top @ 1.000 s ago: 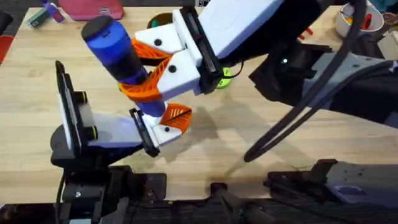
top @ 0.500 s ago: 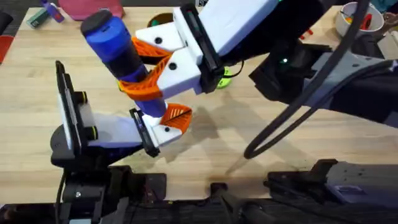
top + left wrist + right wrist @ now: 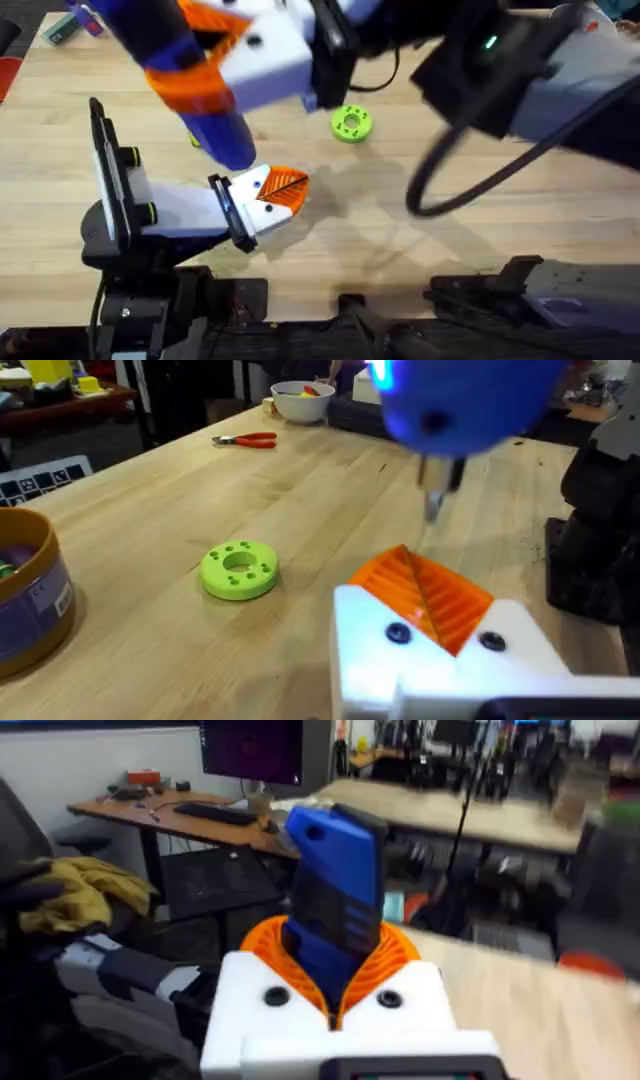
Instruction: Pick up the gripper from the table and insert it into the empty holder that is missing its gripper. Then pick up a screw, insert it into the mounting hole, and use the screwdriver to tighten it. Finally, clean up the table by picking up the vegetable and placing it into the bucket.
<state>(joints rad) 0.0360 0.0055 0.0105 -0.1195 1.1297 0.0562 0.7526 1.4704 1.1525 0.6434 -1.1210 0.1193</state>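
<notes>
My right gripper point(image 3: 200, 60) reaches across the table, shut on the blue screwdriver point(image 3: 222, 135), which stands steeply tilted. In the right wrist view the orange pads point(image 3: 395, 950) clamp the screwdriver point(image 3: 335, 890). Its thin metal bit point(image 3: 435, 500) hangs just above my left gripper point(image 3: 272, 193). An orange ribbed gripper wedge point(image 3: 425, 595) sits in the white holder point(image 3: 510, 645), which has dark screw heads. My left gripper looks shut with nothing between its fingers. The brown-gold bucket point(image 3: 25, 600) stands off to one side. The vegetable and any loose screw are hidden.
A flat lime-green disc point(image 3: 351, 123) lies on the wood beyond the left gripper. Red-handled pliers point(image 3: 247, 440) and a white bowl point(image 3: 300, 400) are at the far side. The right arm's cable point(image 3: 440, 190) loops over the table's middle.
The right arm has swung up and toward the far left with the screwdriver, uncovering the green disc. The left gripper has stayed put.
</notes>
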